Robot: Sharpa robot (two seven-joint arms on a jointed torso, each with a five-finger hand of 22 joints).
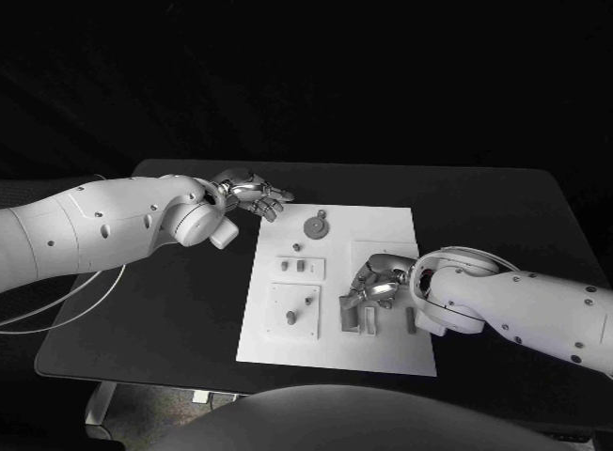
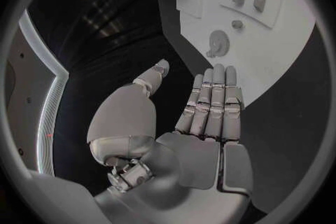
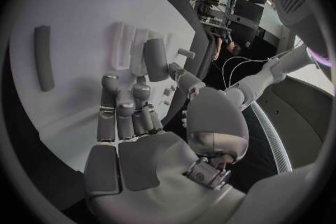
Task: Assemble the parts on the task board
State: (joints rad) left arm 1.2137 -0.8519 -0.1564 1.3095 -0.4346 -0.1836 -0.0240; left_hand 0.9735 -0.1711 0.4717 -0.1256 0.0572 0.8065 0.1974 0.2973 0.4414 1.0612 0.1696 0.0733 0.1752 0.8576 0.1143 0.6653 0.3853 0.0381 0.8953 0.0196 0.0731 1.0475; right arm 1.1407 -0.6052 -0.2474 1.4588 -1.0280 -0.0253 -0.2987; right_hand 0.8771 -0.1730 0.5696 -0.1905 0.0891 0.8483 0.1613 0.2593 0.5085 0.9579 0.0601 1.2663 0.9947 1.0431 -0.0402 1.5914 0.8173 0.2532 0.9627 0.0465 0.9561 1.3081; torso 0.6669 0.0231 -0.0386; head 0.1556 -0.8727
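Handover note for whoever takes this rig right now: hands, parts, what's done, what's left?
Left hand: open, holds nothing, over the table just off the far left corner of the task board.
Right hand: fingers down among the upright grey parts on the board's near right; whether it grips one I cannot tell.
Round gear-like part sits on the far side of the board; two small blocks sit mid-left; a dark bar lies by the right wrist.
Done: unclear. Left: assembly appears unfinished, with parts still apart.

One white board (image 1: 388, 352) on one black table (image 1: 158, 310). Two arms, two hands. On the board: one round gear-like part (image 1: 313, 226), two small blocks (image 1: 300, 267), one dark bar (image 1: 410, 320).
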